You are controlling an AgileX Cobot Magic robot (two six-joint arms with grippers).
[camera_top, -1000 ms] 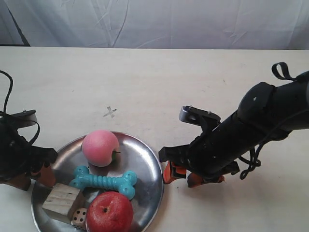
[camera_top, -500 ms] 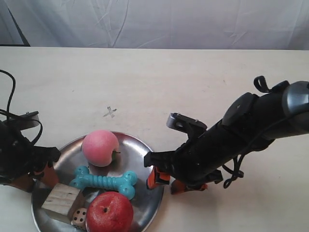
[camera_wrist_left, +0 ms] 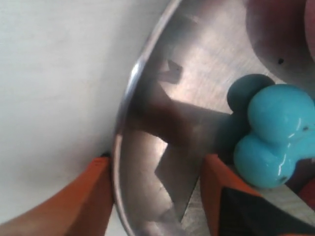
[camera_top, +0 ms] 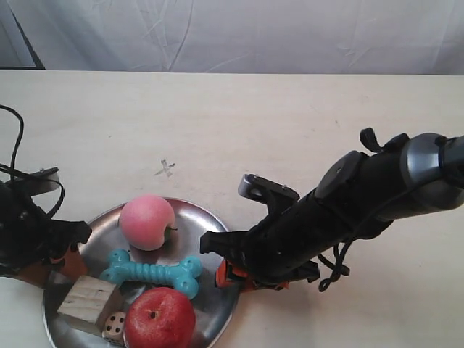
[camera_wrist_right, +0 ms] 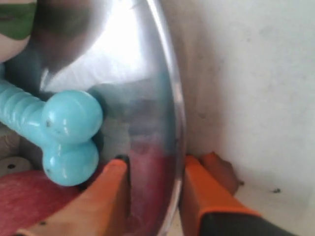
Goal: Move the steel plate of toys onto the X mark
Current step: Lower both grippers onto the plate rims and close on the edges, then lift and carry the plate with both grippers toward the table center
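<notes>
Item: steel plate [camera_top: 194,223], one, round and shiny, flat on the counter [camera_top: 254,123] at the lower left of the exterior view, its near edge cut off by the frame.

Contents: five toys, one of each. They are a pink peach [camera_top: 147,222], a turquoise bone [camera_top: 151,271], a red apple [camera_top: 159,319], a wooden block [camera_top: 85,301] and a die [camera_top: 114,328].

X mark [camera_top: 166,169]: one, on bare counter beyond the peach side of the rim, apart from the plate.

Surface and room: pale counter, with creased white cloth [camera_top: 254,32] behind it.

Claws: two, on black arms at opposite edges of the plate.
- Left claw [camera_wrist_left: 155,162]: released, with one orange finger outside the rim and one inside, beside the bone's end.
- Right claw [camera_wrist_right: 156,162]: it straddles the rim by the bone's other end. Whether it is clenched on the metal, I cannot tell.
</notes>
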